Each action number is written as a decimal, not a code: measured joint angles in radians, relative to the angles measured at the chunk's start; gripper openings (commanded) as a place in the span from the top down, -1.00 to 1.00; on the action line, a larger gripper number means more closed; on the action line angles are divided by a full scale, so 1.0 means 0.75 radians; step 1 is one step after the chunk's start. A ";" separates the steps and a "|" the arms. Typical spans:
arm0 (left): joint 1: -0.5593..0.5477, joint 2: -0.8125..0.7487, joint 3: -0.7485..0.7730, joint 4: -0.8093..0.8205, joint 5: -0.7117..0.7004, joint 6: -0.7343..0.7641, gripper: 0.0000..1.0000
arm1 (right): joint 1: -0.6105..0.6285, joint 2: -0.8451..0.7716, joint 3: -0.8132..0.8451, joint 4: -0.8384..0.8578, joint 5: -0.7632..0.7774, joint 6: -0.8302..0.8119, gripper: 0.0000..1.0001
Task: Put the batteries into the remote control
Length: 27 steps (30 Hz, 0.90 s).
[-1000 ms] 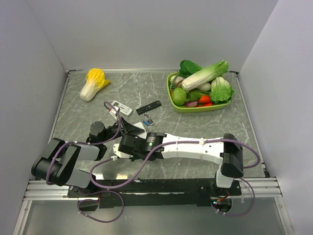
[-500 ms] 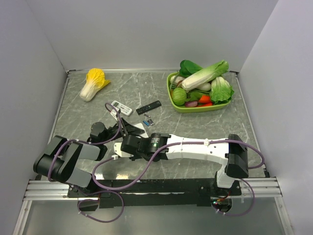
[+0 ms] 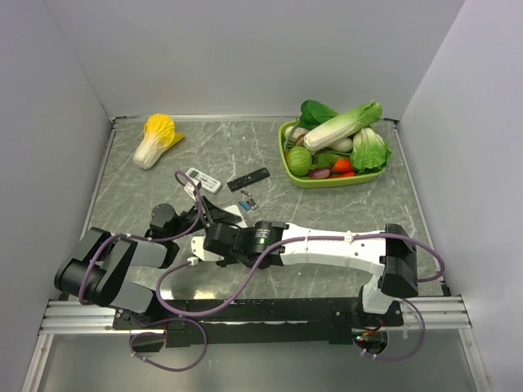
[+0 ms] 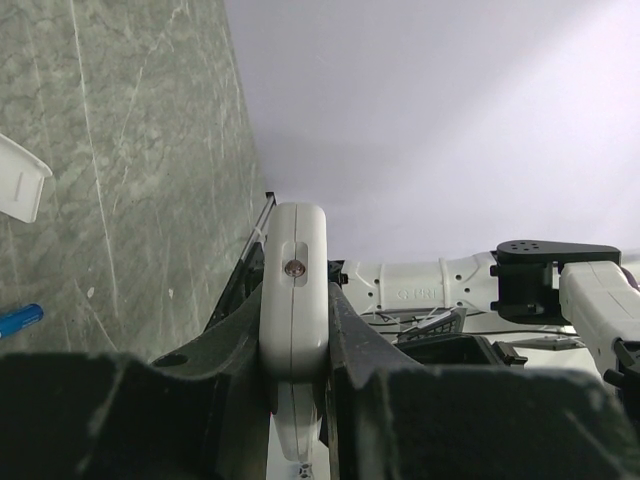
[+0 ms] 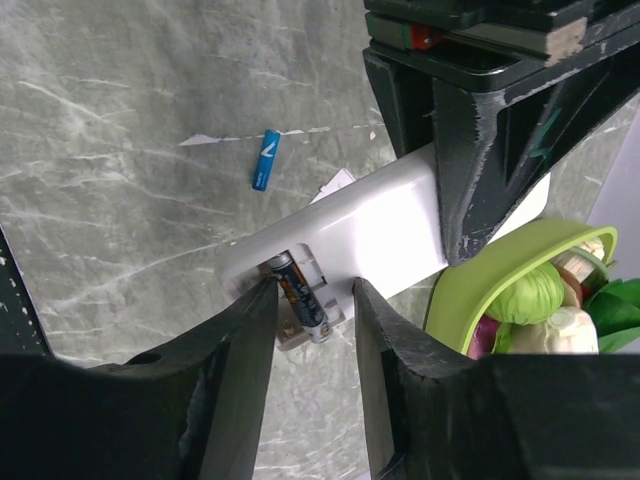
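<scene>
My left gripper (image 4: 295, 300) is shut on the remote control (image 4: 294, 290), a white bar held edge-on between its jaws. In the right wrist view the remote control (image 5: 385, 235) shows its plain back, with the battery compartment uncovered at its lower end. A dark battery (image 5: 300, 297) with a silvery end lies slanted in that compartment. My right gripper (image 5: 313, 290) is open, one finger on each side of this battery; the right finger stands clear of it. A blue battery (image 5: 264, 160) lies loose on the table beyond the remote. In the top view both grippers meet near the table's middle, left (image 3: 214, 214) and right (image 3: 211, 243).
A small white remote (image 3: 203, 180) and a slim black remote (image 3: 248, 178) lie mid-table. A green bowl (image 3: 327, 178) of vegetables sits back right, a yellow-white cabbage (image 3: 157, 139) back left. A flat white piece (image 4: 18, 180) lies on the marble near the blue battery (image 4: 18, 320).
My right gripper's jaws have spread wider around the battery in the compartment. The right arm's elbow has shifted slightly to the right. The left gripper keeps its hold on the remote.
</scene>
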 measured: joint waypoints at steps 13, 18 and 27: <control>0.000 -0.009 0.001 0.040 0.026 -0.021 0.97 | -0.013 -0.032 -0.001 0.015 -0.030 -0.023 -0.14; 0.002 -0.009 0.001 0.050 0.039 -0.033 0.97 | -0.014 -0.059 -0.002 0.022 -0.038 -0.034 -0.16; 0.014 0.014 0.001 0.050 0.059 -0.055 0.97 | -0.015 -0.079 -0.002 0.031 -0.067 -0.051 -0.31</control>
